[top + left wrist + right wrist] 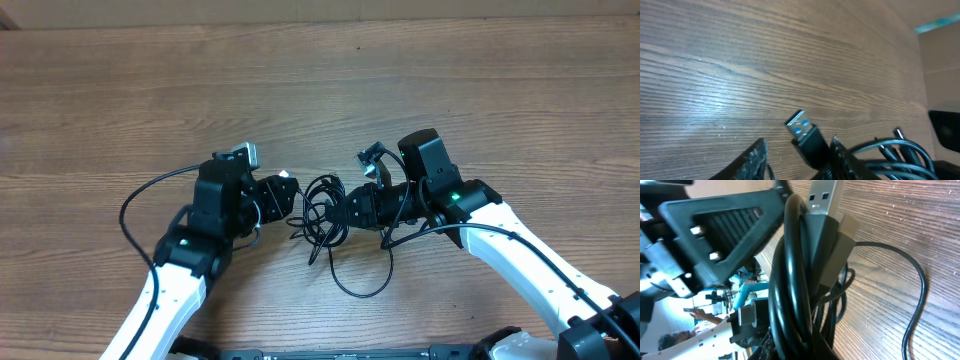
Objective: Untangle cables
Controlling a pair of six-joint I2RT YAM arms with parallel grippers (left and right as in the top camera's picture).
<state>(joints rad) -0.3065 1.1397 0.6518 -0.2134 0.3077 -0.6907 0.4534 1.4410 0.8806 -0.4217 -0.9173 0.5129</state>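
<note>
Two white-and-black robot arms are pictured at a brown wood-grain table (450,80), with a knot of thin black cables (318,205) lying between them near the middle of the overhead view. The left gripper (278,193) is placed at the knot's 9 o'clock. The right gripper (345,210) is at its 3 o'clock, set in among the coils. One slack loop (360,292) is trailed over the wood toward 5 o'clock.

In the left wrist view the left gripper's fingers (754,159) are shown apart, the gap wider than the black-bodied silver USB plug with a blue insert (801,125) raised between them, tip toward 11 o'clock. The plug's body is set against the finger on its 3 o'clock side, and a clear gap is left on the other. More coils are seen toward 4 o'clock in that view. From overhead the same plug is reduced to a pale speck.

Only one ribbed black finger (715,227) of the left gripper is caught by the right wrist camera, at 10 o'clock, with a thick bundle of the cables pressed against it. A second silver USB plug (824,195) and a grey-beige plug (842,237) are seen in the bundle, details that are lost from above. The right gripper's own fingers are mostly hidden, so it cannot be told whether the bundle is clamped.
</note>
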